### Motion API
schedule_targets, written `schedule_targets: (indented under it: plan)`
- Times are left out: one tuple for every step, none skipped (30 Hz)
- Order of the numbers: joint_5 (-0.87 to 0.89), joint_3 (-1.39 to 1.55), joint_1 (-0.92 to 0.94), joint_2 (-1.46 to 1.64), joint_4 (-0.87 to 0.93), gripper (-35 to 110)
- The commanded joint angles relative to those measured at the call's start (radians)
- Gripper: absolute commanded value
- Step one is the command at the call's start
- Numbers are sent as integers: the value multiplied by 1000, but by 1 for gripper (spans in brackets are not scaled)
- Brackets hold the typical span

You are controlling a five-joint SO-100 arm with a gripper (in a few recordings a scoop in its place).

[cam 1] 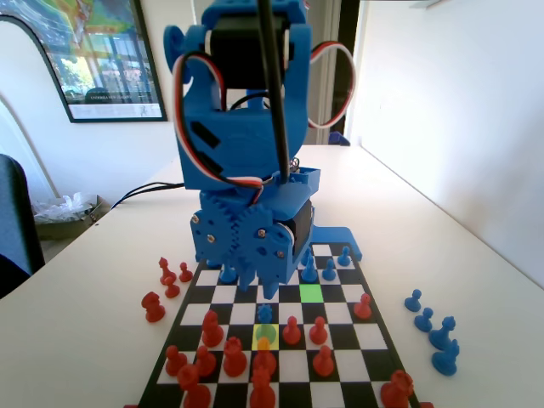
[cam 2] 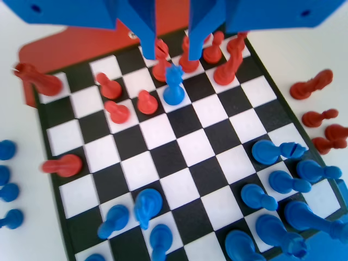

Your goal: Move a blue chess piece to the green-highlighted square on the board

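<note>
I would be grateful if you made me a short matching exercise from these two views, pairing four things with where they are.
Things:
1. blue chess piece
2. green-highlighted square
3. end effector
4. loose blue pieces

Places:
A. on the table, right of the board in the fixed view
B. empty, two rows behind and two columns right of the yellow square
C. nearly shut, above the blue piece
D. among red pieces, on the yellow square

Pairs: 1-D, 2-B, 3-C, 4-A

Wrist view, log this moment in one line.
hand: nearly shut, above pawn | pawn: upright, on yellow square | green square: empty
</note>
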Motion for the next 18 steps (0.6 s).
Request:
schedule_targets:
  plan:
    - [-15,-28,12,18,-3,10]
    - [-15,-31,14,14,-3,10]
    - [-18,-32,15,11,-3,11]
    - [-18,-34,18,8,-6,11]
    - [-20,-35,20,3,-12,11]
    - [-20,-37,21,-2,-15,11]
    - [-23,-40,21,-5,-17,11]
    - [-23,-41,21,-8,-21,11]
    - [-25,-41,21,-9,-26,12]
    - [-25,-40,21,-11,-29,12]
    - [-25,-38,21,-12,-34,12]
    - [-25,-38,21,-15,-35,12]
    - [-25,-37,20,-18,-40,12]
    - [-25,-35,20,-20,-41,12]
    - [-25,-34,20,-21,-46,12]
    - [-25,-32,20,-26,-51,12]
    - [-25,-31,20,-29,-55,12]
    - [-25,-31,20,-31,-58,12]
